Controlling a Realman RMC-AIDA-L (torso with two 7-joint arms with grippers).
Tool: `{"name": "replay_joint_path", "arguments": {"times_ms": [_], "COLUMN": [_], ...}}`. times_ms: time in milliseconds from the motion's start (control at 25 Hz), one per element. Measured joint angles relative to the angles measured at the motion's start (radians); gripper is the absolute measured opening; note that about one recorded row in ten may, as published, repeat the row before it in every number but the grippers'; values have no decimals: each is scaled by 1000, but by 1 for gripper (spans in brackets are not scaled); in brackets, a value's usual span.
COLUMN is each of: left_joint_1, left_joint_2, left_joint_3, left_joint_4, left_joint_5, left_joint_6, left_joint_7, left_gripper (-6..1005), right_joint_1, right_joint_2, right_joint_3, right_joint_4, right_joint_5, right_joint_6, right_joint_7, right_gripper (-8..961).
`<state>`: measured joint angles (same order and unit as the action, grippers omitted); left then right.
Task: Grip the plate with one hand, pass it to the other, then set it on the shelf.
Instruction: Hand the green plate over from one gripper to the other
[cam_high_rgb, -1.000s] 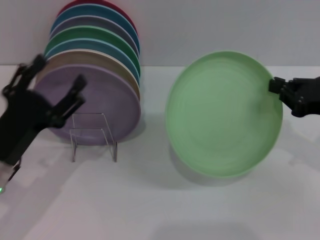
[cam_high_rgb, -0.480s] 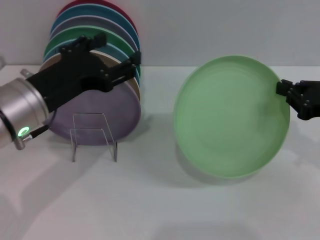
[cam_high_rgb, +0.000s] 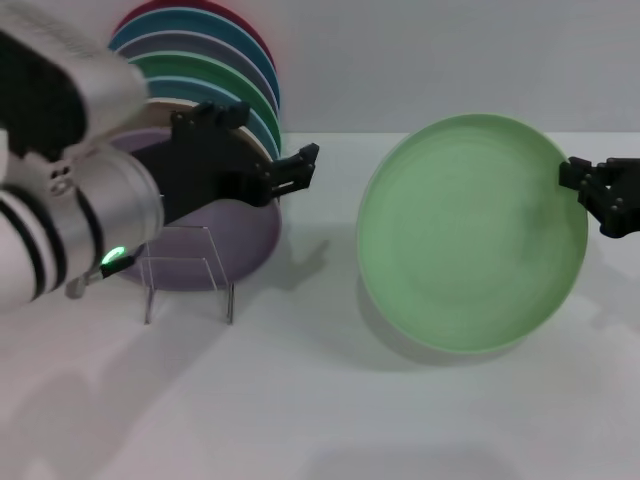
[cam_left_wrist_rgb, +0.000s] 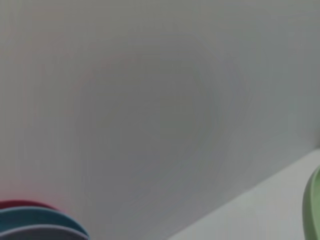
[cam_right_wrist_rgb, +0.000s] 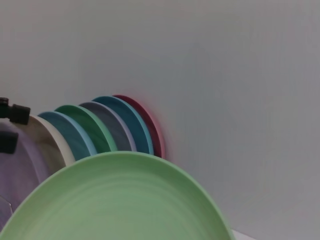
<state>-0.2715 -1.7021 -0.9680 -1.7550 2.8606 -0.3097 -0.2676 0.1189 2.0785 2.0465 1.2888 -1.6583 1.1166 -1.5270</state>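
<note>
- The light-green plate (cam_high_rgb: 472, 232) stands nearly upright on its edge above the white table (cam_high_rgb: 320, 400), its face turned toward the head camera; it sits right of centre, well apart from the rack.
- The right gripper (cam_high_rgb: 585, 190) clamps the plate's right rim with its fingers closed on the edge; only the black fingers and part of the hand show at the frame's right side.
- The left gripper (cam_high_rgb: 262, 150) reaches in from the left on a thick silver-and-white arm with a green light; its black fingers are spread wide and hold nothing; one fingertip points toward the plate, with a clear gap between them.
- Behind the left gripper, a row of coloured plates (cam_high_rgb: 215, 70) stands upright in the metal wire rack (cam_high_rgb: 187, 275); the purple plate (cam_high_rgb: 245, 235) is foremost.
- In the right wrist view, the plate (cam_right_wrist_rgb: 120, 200) fills the lower part, with the row of plates (cam_right_wrist_rgb: 120, 125) beyond it.
</note>
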Motion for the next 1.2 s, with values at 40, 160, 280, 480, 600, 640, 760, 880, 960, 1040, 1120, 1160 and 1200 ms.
{"name": "replay_joint_path", "arguments": {"times_ms": [40, 160, 280, 480, 600, 640, 760, 880, 960, 1040, 1120, 1160, 1200], "left_joint_1": [0, 6, 51, 102, 90, 83, 74, 65, 49, 32, 18, 18, 3], "left_joint_2": [0, -30, -186, -361, -357, -355, -357, -358, -359, -360, -360, -360, -361], "left_joint_3": [0, -26, -198, -391, -412, -417, -425, -426, -426, -426, -423, -423, -420], "left_joint_4": [0, -13, -42, -40, -13, -2, 21, 37, 63, 88, 107, 107, 128], "left_joint_5": [0, -37, -304, -488, -581, -607, -631, -636, -646, -649, -652, -652, -657], "left_joint_6": [0, -47, -225, -398, -424, -430, -437, -439, -440, -441, -442, -442, -444], "left_joint_7": [0, 75, 509, 883, 939, 952, 976, 982, 986, 987, 988, 988, 988], "left_gripper": [860, 860, 860, 859, 859, 859, 860, 860, 859, 859, 860, 860, 860], "right_joint_1": [0, 1, 7, 25, 40, 44, 61, 68, 73, 80, 82, 86, 89], "right_joint_2": [0, 1, 1, 0, 1, 1, 2, 2, 2, 2, 3, 3, 3], "right_joint_3": [-2, -7, -8, -9, -9, -9, -33, -63, -80, -97, -103, -108, -112], "right_joint_4": [0, 1, 1, -3, -14, -17, -24, -25, -24, -21, -19, -19, -19], "right_joint_5": [0, 0, -3, -14, -16, -17, -19, -21, -21, -20, -19, -20, -20], "right_joint_6": [0, 1, 1, 0, -2, -3, -16, -35, -40, -42, -43, -44, -46], "right_joint_7": [-4, -20, -25, -31, -40, -45, -54, -55, -55, -56, -56, -56, -56], "right_gripper": [59, 62, 65, 69, 72, 73, 76, 79, 81, 82, 84, 85, 86]}}
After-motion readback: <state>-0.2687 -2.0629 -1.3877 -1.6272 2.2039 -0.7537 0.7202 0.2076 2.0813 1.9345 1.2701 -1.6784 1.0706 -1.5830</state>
